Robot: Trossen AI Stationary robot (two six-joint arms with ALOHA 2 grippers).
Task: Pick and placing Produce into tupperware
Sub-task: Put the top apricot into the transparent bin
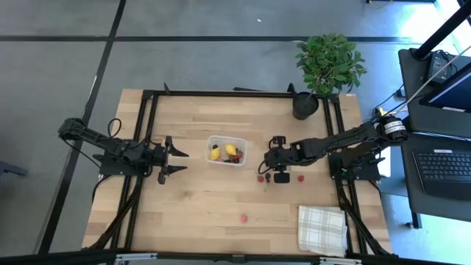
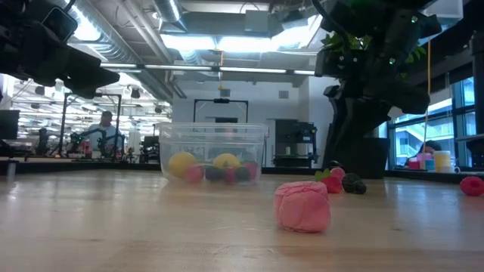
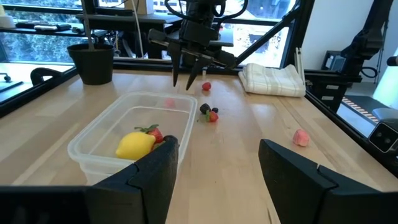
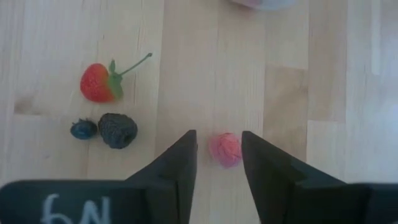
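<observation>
A: Where is the right gripper (image 4: pixel 217 155) working at this moment?

B: It is hanging low over the wooden table (image 1: pixel 199 213), just right of the tupperware (image 1: pixel 226 152). Its two fingers are standing apart above a small pink berry (image 4: pixel 225 150) lying on the wood; they are parted, and they are not touching the berry.

A: And what is lying beside it?

B: A strawberry (image 4: pixel 98 83) with a green stem, a blackberry (image 4: pixel 117 129) and a tiny blueberry (image 4: pixel 83 129) are sitting close together near that pink berry. Another red piece (image 1: pixel 300 177) is resting to the right of the gripper, and a pink raspberry (image 2: pixel 302 205) is lying alone toward the near edge.

A: What is the tub holding?

B: Two yellow lemons (image 1: pixel 230 149) and some red and dark pieces are sitting inside it.

A: And the left gripper (image 1: pixel 171 155)?

B: It is waiting left of the tub, with fingers spread and nothing between them.

A: Anything else on the table?

B: A potted plant (image 1: pixel 327 66) is standing at the far right corner, and a checked cloth (image 1: pixel 321 229) is lying at the near right.
</observation>
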